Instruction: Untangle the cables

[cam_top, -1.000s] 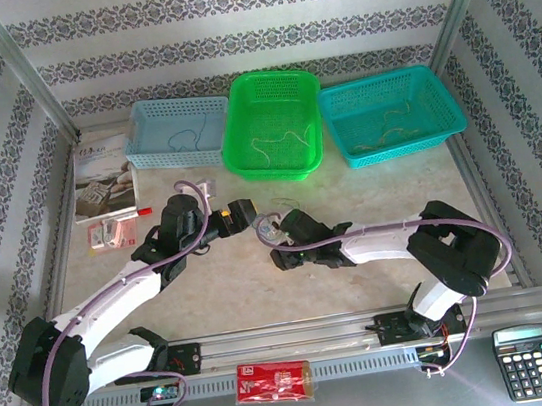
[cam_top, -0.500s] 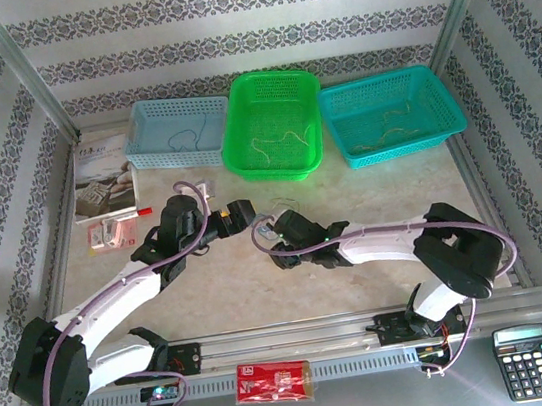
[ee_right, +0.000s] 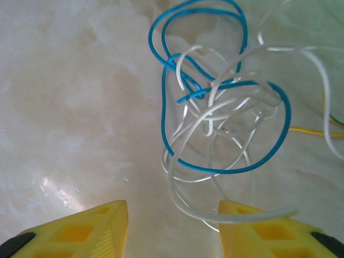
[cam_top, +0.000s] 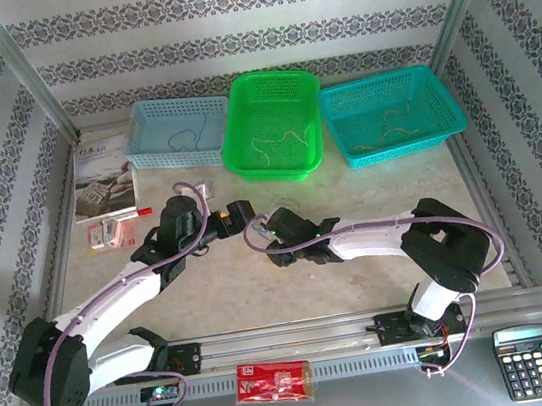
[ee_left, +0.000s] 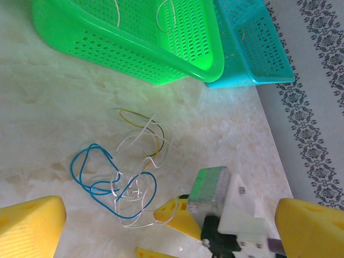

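Observation:
The cables are a small clump of thin blue, white and yellow-green cords lying on the marble table. In the right wrist view the cables lie just ahead of my right gripper. It is open, low over the table. One white loop runs between the fingers and rests over the right fingertip; nothing is pinched. My right gripper reaches the clump's near edge in the left wrist view. My left gripper hangs wide open above the clump, its yellow fingers far apart.
Three baskets line the back: pale blue, green, teal, each with thin cords inside. A booklet and small packet lie at left. A red packet and calculator sit on the front rail.
My right gripper has barely moved, but its jaws have narrowed slightly. The left arm has stayed still.

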Robot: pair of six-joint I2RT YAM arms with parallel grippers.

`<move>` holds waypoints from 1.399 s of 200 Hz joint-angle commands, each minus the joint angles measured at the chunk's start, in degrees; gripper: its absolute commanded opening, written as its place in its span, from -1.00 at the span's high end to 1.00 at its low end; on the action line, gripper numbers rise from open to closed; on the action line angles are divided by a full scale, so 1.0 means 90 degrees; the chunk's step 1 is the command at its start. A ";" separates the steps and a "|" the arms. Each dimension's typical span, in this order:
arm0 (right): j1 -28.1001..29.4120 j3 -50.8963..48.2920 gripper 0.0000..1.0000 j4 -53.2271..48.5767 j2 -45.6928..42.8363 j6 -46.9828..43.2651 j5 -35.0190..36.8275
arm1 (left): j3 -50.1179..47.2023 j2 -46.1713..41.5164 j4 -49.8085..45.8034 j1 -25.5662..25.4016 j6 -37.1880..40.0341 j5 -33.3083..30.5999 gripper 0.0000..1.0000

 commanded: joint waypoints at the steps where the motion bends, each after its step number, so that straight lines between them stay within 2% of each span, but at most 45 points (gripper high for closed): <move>1: -0.0058 0.0111 0.04 -0.0081 0.0169 -0.0142 0.0053 | -0.0038 -0.0168 0.0227 0.0104 -0.0092 0.0094 -1.00; 79: -0.0127 0.0158 0.17 -0.0026 0.0513 -0.0255 0.0311 | -0.0059 -0.0188 0.0245 0.0137 -0.0112 0.0122 -1.00; 98: -0.0137 0.0164 0.34 -0.0016 0.0513 -0.0287 0.0359 | -0.0070 -0.0187 0.0272 0.0136 -0.0121 0.0127 -1.00; 139: -0.0141 0.0252 1.00 -0.0096 0.0349 -0.0378 0.0221 | -0.0084 -0.0224 0.0283 0.0165 -0.0154 0.0153 -1.00; 173: -0.0146 0.0439 1.00 -0.0454 -0.0339 -0.0494 -0.0084 | -0.0081 -0.0294 0.0243 0.0189 -0.0145 0.0165 -1.00; 200: -0.0289 0.0545 1.00 -0.0593 -0.1052 -0.0372 -0.0620 | -0.0069 -0.0304 0.0233 0.0199 -0.0141 0.0185 -1.00; 280: -0.1368 0.0296 1.00 0.0037 -0.3004 0.1075 -0.2348 | -0.0086 -0.0428 0.0166 0.0220 -0.0127 0.0233 -1.00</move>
